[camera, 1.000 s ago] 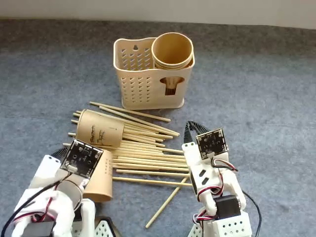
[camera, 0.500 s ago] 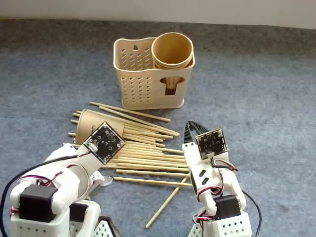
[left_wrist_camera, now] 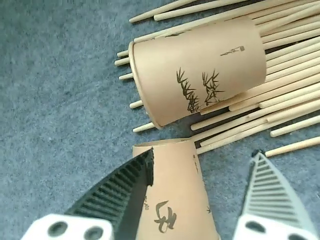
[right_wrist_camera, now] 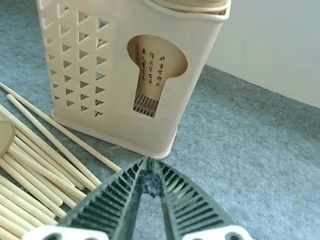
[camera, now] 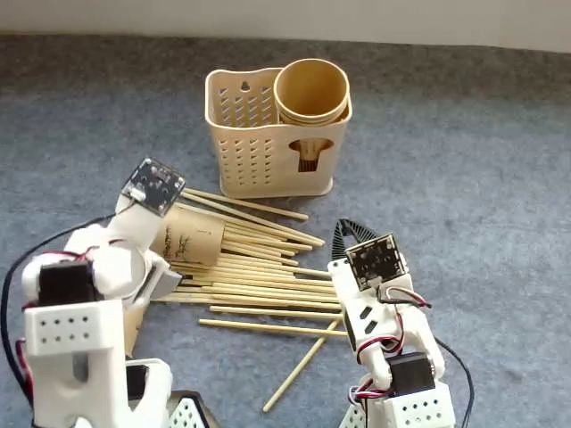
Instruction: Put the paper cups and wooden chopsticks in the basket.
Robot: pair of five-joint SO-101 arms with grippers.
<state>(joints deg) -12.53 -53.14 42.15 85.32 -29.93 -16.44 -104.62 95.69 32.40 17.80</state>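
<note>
Left gripper [left_wrist_camera: 204,154]: jaws wide apart, over a paper cup [left_wrist_camera: 175,195] that lies on its side; the dark finger [left_wrist_camera: 125,190] is above it, the other stands clear.
Right gripper [right_wrist_camera: 150,172]: fingers pressed together, holding nothing, low before the basket [camera: 250,152].
Basket: upright on the grey carpet [camera: 464,160], with stacked cups [camera: 310,89] at 1 end.
Second cup [left_wrist_camera: 200,70]: on its side across the chopsticks [left_wrist_camera: 280,100], just beside the first.
Change: over 1 second the left arm has swung up over the 2 cups; the right arm is unmoved.

Left gripper [left_wrist_camera: 204,154] gapes — right gripper [right_wrist_camera: 150,172] seemingly closed.
</note>
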